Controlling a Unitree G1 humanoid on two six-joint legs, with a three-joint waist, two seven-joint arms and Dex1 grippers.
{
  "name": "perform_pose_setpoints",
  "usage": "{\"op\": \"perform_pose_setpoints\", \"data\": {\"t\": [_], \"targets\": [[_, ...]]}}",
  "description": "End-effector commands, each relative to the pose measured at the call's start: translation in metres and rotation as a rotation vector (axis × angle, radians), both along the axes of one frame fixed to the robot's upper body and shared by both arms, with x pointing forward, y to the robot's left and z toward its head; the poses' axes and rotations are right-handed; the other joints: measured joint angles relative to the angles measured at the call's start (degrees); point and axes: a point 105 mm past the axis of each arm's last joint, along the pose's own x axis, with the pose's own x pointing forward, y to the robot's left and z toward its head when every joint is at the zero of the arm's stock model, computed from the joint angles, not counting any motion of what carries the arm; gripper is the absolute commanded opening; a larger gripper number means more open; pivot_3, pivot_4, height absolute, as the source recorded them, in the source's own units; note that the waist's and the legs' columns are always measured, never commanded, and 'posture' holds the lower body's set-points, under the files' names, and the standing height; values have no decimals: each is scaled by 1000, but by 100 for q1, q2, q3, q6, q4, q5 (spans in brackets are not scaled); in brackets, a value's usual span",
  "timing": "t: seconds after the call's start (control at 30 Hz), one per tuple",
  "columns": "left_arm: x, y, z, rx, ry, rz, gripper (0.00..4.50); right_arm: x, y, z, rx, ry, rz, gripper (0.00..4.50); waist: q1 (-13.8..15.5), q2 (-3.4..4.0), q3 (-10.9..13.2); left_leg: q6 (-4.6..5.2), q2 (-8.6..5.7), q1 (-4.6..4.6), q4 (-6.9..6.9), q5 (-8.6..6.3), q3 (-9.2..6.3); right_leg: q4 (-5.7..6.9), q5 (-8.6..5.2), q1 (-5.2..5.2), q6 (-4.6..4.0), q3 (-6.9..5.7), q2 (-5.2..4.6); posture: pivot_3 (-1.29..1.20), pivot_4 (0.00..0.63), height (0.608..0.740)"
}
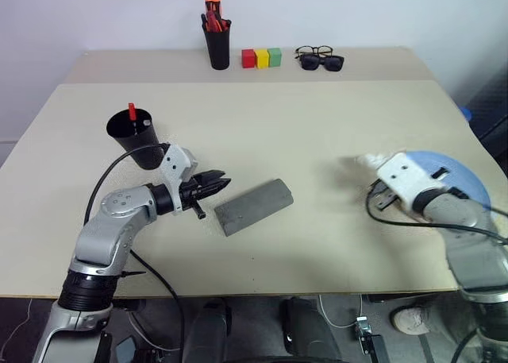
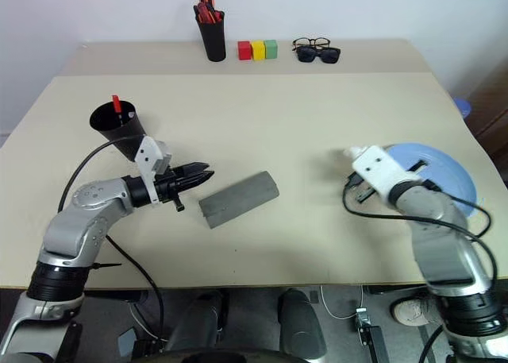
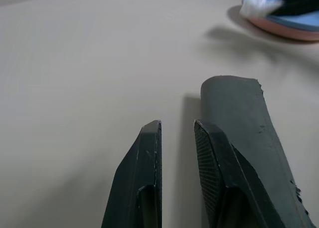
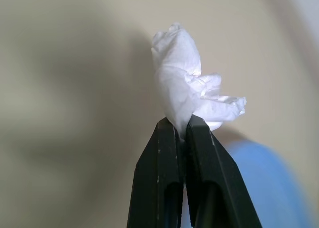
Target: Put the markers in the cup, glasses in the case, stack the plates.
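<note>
We see the right gripper (image 4: 183, 124) clamped on a crumpled white tissue (image 4: 192, 88) above the blue plate (image 2: 440, 168). The left gripper (image 2: 198, 175), fingers nearly together and empty, sits beside the closed grey case (image 2: 238, 198), cup (image 2: 115, 126) behind.

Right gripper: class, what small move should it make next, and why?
Probably swing aside from the plates and drop the tissue on bare table. The right gripper is shut on that crumpled white tissue by the blue plate, which already lies on the pink plate. The glasses lie at the far edge, so that hand needs freeing.
</note>
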Motion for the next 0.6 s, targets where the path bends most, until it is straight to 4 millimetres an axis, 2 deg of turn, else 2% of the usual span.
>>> {"op": "perform_pose_setpoints", "data": {"t": [0.03, 0.1, 0.2, 0.33, 0.43, 0.6], "targets": [[-4, 13, 7, 18, -40, 30, 1015, -13, -47, 26, -144, -42, -181, 992, 48, 0, 0, 1, 0, 1, -2, 0, 1, -2, -1, 0, -1, 0, 0, 0, 150, 740], [-4, 17, 8, 7, -40, 56, 1015, -14, -49, 17, -174, 10, -173, 1999, 71, 0, -1, 2, 1, 1, -3, -1, 1, -4, -1, 0, -2, 0, 1, 0, 150, 740], [-4, 25, 11, -3, -61, 114, 1015, -2, -27, 14, -144, -6, -58, 3528, 47, -1, -1, 2, 2, 2, -1, -1, 6, -5, -1, 2, -2, 1, 0, 0, 150, 740], [-11, 46, 11, -7, -84, 205, 1015, 15, 16, 25, 125, -94, 96, 3528, -48, 1, 0, 2, 5, 4, -3, -1, 6, -1, -1, 0, -2, 2, 2, 0, 150, 740], [-18, 69, 7, 12, -118, 314, 1015, 17, 46, 29, 331, -116, 234, 3528, -57, 1, 0, 2, 7, 4, -6, -1, 1, -2, -1, 1, -2, 1, 5, 0, 150, 740], [-29, 98, -1, 49, -139, 453, 1015, 20, 73, 26, 548, -74, 382, 3528, -19, 1, 0, 2, 2, 1, -3, -1, 1, -6, 0, 2, -1, 0, -2, 0, 150, 740]]}}
